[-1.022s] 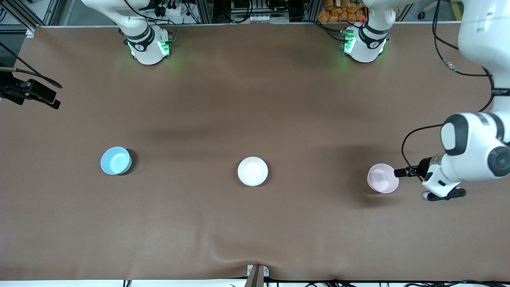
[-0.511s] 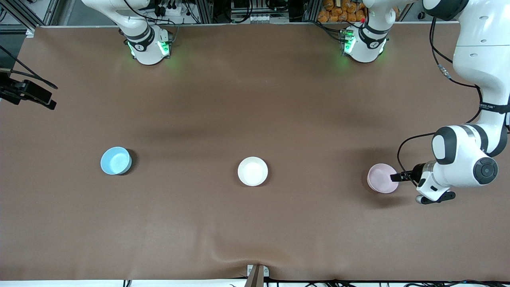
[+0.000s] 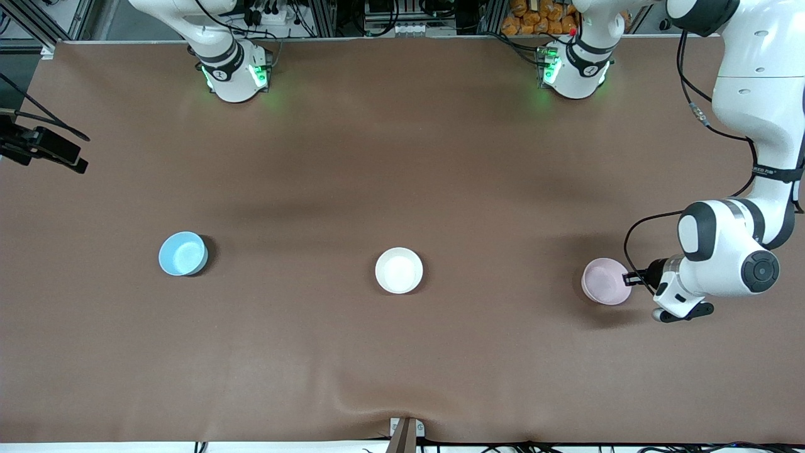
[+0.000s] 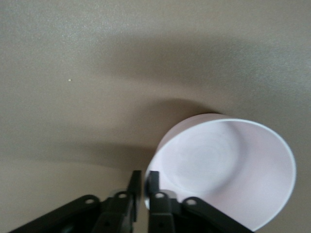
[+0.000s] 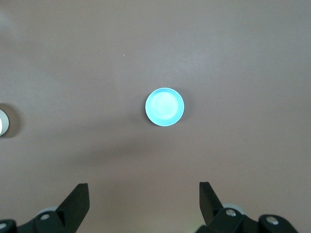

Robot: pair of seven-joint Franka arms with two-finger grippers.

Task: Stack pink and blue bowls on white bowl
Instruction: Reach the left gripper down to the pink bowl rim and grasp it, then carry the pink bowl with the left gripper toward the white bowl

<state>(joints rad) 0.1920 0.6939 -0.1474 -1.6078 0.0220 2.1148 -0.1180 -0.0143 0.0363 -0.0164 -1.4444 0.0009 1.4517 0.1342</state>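
Observation:
The pale pink bowl [image 3: 605, 281] stands on the table toward the left arm's end. My left gripper [image 3: 629, 279] is shut on its rim; in the left wrist view the left gripper [image 4: 145, 179] has one finger inside the pink bowl [image 4: 228, 167] and one outside. Mid-table is the white bowl [image 3: 399, 270], empty. Toward the right arm's end sits the blue bowl [image 3: 183, 253], also empty. My right gripper [image 5: 143, 194] hangs open high over the table, with the blue bowl [image 5: 164, 107] far below it and the white bowl [image 5: 2, 122] just showing at the view's edge.
The three bowls stand in a row on the brown table cover [image 3: 402, 157], well apart from each other. A small bracket [image 3: 405, 431] sits at the table edge nearest the camera. The arm bases [image 3: 236, 72] [image 3: 575, 69] stand along the farthest edge.
My left gripper has gone from open to shut on the pink bowl's rim, and the left arm has settled lower beside it. The bowls have stayed where they were.

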